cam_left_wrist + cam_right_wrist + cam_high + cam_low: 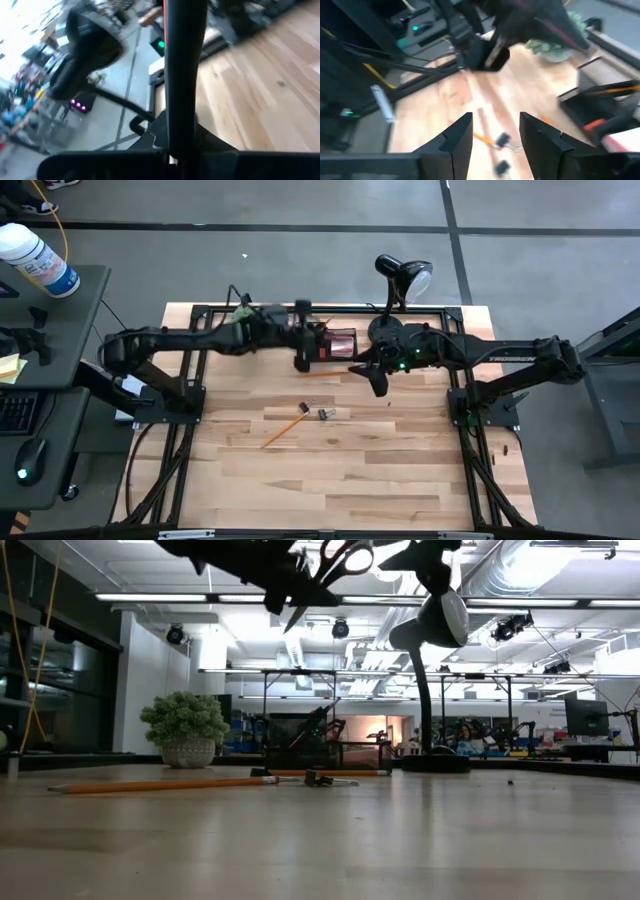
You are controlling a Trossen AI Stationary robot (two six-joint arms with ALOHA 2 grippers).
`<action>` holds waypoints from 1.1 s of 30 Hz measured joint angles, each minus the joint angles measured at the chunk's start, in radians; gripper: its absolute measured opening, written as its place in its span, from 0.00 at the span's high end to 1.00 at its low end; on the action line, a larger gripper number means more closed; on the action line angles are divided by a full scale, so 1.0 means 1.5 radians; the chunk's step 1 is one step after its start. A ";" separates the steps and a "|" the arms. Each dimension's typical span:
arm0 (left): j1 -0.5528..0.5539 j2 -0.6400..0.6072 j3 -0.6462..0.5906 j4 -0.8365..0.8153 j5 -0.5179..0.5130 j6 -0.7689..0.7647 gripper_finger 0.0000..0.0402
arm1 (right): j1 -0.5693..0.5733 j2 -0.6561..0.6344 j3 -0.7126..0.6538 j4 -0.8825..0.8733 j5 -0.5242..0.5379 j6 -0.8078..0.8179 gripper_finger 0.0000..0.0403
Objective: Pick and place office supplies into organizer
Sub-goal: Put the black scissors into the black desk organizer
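The left gripper (302, 363), clamped shut on what look like the scissors, hangs just beside the organizer (338, 345) at the far middle of the table (400, 480), seen from above. The right gripper (378, 383), jaws apart and empty, hovers close on the organizer's other side. A pencil (283, 428) and two small dark pieces (325, 414) lie loose nearer the table's middle, and the lamp (403, 278) stands at the far edge. From this view the scissors themselves cannot be made out. The low view supplies them: the scissors (345, 555) ride high above the wood, gripped near their middle, well over the organizer (320, 745), with the plant (185, 725) to one side. It also confirms that both grippers are up in the air, which the overhead picture cannot tell. The left wrist view shows only a long dark bar with a red edge running up from between the shut fingers, firmly pinched. The right wrist view shows its own fingers (455, 142) spread above the loose pencil (482, 137), with orange pencils already standing in the organizer (600, 100). The step appears to be dropping the scissors in. Done well, it likely means centring them blades-down over the taller compartment, lowering before letting go, and keeping clear of the nearby right arm.
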 joint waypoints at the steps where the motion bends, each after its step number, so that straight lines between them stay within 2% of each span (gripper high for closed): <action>1: 0.017 0.000 0.000 0.013 0.014 -0.023 1.00 | -0.004 0.000 0.000 -0.004 0.011 -0.013 0.62; 5: 0.084 0.001 0.000 0.047 0.054 -0.126 1.00 | -0.026 0.000 0.000 -0.026 0.045 -0.064 0.63; 10: 0.151 0.047 -0.001 0.154 0.111 -0.260 1.00 | -0.058 0.000 0.000 -0.044 0.057 -0.121 0.63; 16: 0.177 0.125 0.000 0.308 0.133 -0.387 1.00 | -0.095 0.000 0.000 -0.045 0.048 -0.169 0.63; 25: 0.176 0.211 0.000 0.399 0.153 -0.454 1.00 | -0.122 0.000 0.000 -0.045 0.030 -0.189 0.63; 29: 0.187 0.220 -0.004 0.406 0.184 -0.449 1.00 | -0.125 0.000 0.000 -0.045 0.021 -0.191 0.63; 33: 0.218 0.221 -0.053 0.416 0.229 -0.453 1.00 | -0.128 0.000 0.000 -0.045 0.021 -0.196 0.64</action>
